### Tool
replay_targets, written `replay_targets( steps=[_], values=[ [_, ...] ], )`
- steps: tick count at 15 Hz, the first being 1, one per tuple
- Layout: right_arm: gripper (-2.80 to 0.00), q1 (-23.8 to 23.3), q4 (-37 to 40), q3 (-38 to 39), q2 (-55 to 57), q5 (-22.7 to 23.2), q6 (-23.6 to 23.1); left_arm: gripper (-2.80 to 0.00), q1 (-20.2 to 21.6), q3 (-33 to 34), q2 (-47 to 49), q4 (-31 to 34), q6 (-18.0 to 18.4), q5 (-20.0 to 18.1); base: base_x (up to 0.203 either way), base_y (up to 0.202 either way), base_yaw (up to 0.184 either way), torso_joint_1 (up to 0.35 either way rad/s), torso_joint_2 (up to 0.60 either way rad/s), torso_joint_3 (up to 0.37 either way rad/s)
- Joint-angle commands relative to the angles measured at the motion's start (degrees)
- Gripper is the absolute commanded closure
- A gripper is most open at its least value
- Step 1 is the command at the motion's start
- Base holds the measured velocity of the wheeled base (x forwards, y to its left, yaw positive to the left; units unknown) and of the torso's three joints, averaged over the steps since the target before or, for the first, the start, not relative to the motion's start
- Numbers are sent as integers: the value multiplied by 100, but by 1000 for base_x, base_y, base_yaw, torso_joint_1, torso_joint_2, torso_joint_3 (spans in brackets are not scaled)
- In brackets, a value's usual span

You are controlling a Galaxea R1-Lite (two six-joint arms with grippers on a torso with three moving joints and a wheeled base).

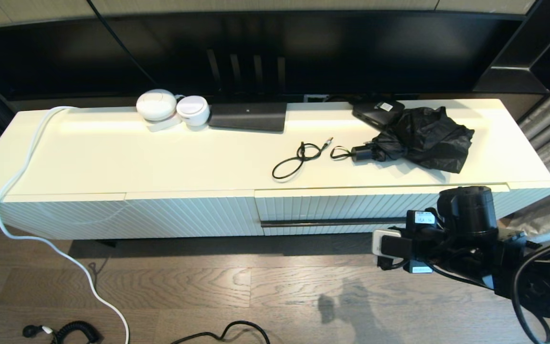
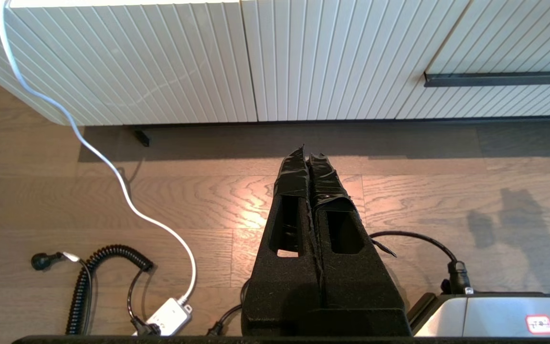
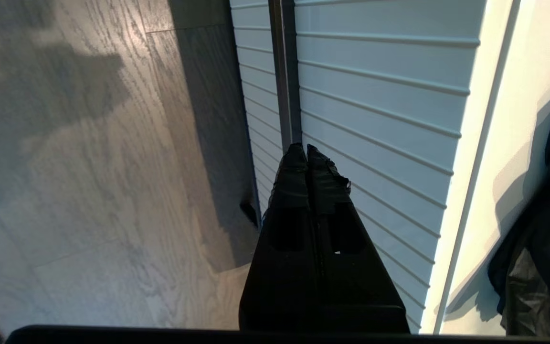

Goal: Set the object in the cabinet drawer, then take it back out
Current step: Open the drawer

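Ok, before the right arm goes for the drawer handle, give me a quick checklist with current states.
1. Cream-white ribbed cabinet drawer shut: ok, front flush with the cabinet.
2. Long thin black bar handle unobstructed: ok, nothing on it.
3. Right gripper open enough to take the handle: not ok, fingers pressed together.
4. Right gripper at the handle: not ok, near the drawer front, touching nothing.
5. Object ready: cannot tell which; a folded black umbrella and a thin black looped cable lie on the cabinet top.
6. Left gripper out of the way: ok, shut, high over the floor.

No legible text; only unreadable marks on the silver unit's white sticker (image 2: 538,324).
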Motion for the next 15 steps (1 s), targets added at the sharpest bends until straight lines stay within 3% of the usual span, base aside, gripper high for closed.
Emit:
replay_targets(
  steps=[1,10,15],
  values=[
    [0,-6,-447,100,346,3,-184,0,0,0,0,-2,-3,0,0,0,0,0,0,0],
    [0,-25,-1913,346,1199,243,-196,0,0,0,0,-2,-3,9,0,0,0,0,0,0],
    [0,-18,-2078,264,1552,400,-187,0,0,5,0,-2,-3,0,0,0,0,0,0,0]
  ],
)
